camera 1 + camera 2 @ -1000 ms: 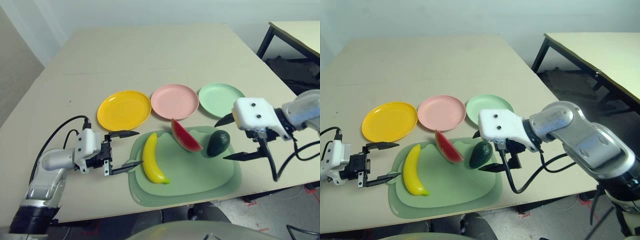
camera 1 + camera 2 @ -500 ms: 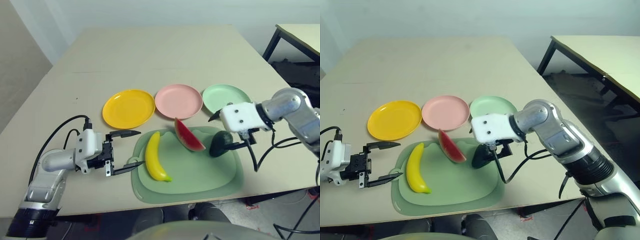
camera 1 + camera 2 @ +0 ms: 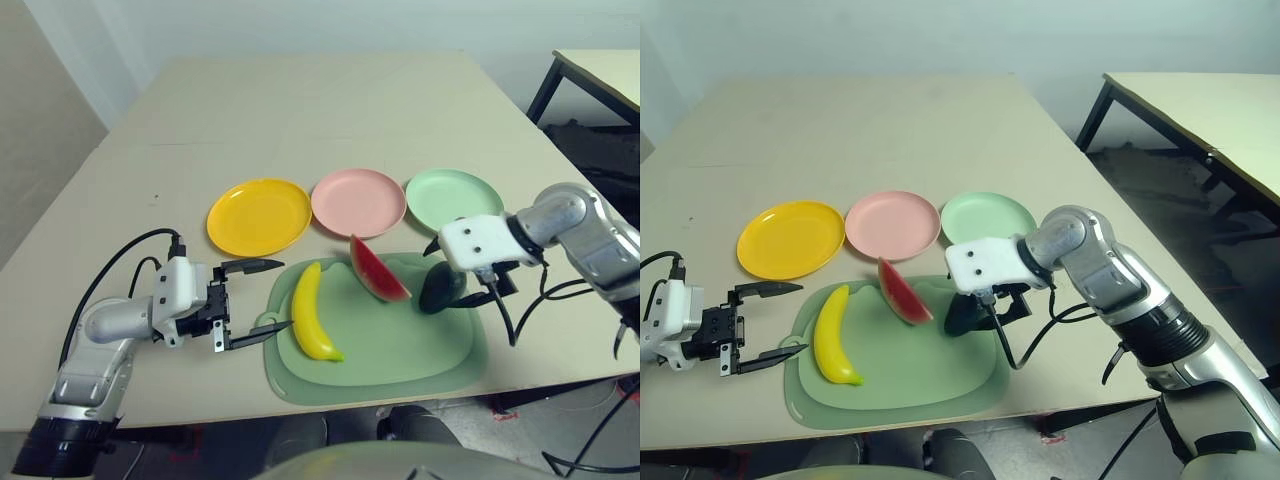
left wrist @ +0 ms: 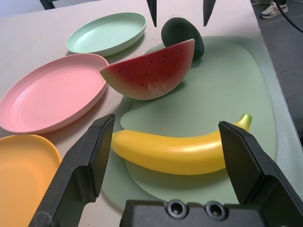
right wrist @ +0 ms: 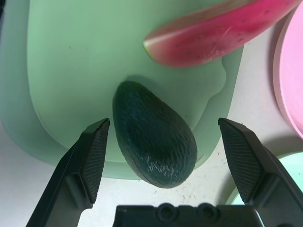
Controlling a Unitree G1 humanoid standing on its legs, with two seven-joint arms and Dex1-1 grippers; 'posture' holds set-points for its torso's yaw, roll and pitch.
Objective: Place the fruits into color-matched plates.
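Dark green, oval and matte, the toy avocado (image 5: pixel 154 137) lies on the right part of the pale green plastic cutting mat (image 3: pixel 385 375), the landmark here, with the black two-fingered right gripper (image 5: pixel 163 122) spread wide around it, grasping nothing, presumably to straddle it before closing. The curved yellow toy banana (image 3: pixel 313 318) lies on the mat's left part, the black left gripper (image 4: pixel 166 120) released and open beside it. Between them sits the red toy watermelon wedge (image 3: pixel 377 270). Beyond the mat's far edge, round yellow (image 3: pixel 259 217), pink (image 3: pixel 357 202) and mint green (image 3: pixel 453 197) plastic plates await their colour matches.
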